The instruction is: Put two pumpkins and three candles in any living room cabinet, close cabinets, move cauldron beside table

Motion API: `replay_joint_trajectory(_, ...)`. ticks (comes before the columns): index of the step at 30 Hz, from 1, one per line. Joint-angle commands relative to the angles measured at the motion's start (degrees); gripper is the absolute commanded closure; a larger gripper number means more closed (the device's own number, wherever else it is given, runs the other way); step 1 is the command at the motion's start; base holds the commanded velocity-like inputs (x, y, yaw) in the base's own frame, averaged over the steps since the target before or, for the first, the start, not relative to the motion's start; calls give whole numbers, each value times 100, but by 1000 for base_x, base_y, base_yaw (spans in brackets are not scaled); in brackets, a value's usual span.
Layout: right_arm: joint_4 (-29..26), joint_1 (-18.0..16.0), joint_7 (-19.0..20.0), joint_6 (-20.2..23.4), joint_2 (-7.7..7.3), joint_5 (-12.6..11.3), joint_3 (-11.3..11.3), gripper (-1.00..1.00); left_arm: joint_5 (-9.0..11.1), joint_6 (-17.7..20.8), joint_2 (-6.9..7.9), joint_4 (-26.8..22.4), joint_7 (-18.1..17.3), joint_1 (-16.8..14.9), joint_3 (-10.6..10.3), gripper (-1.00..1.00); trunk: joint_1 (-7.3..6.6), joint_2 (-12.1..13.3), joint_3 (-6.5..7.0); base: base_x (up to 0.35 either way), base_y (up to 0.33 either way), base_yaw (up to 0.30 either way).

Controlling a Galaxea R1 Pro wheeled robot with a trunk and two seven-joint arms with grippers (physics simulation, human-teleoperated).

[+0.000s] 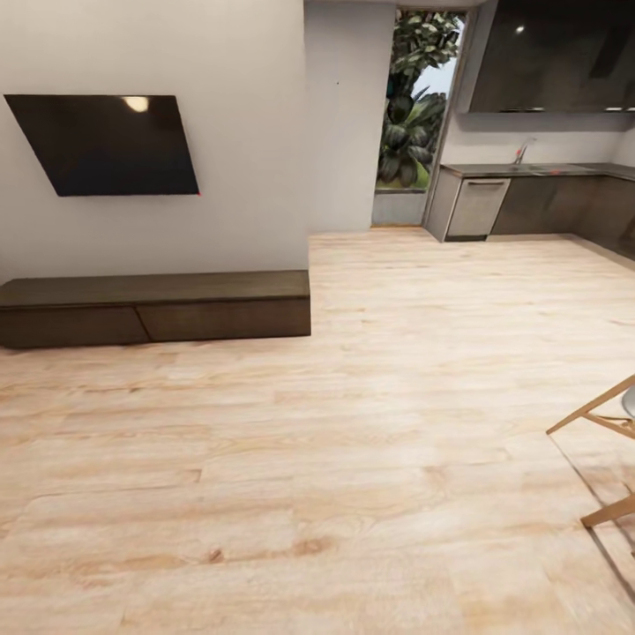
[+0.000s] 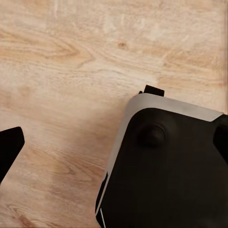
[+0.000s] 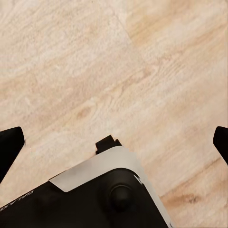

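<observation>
Both grippers' fingers (image 3: 10, 145) spread wide, pointing floorward

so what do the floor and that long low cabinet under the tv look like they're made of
Floor: pale wood planks or laminate, judging by the grain, knots and plank seams; slight sheen. Cabinet: dark-brown wood or veneer, matte, with faint grain on the top; its handle-less fronts sit shut.

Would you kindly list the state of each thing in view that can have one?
cabinet: both drawer fronts shut, top bare
wall screen: off, dark
dishwasher: door closed
left end effector: open, holding nothing
right end effector: open, holding nothing
</observation>
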Motion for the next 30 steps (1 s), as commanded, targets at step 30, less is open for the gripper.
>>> replay_joint_trajectory(30, 16, -6, -18, 7, 5, -10, 41, -100, 19, -11, -1, 1, 34, -2, -45, -100, 4, -4, -29, 291, 62, 104)
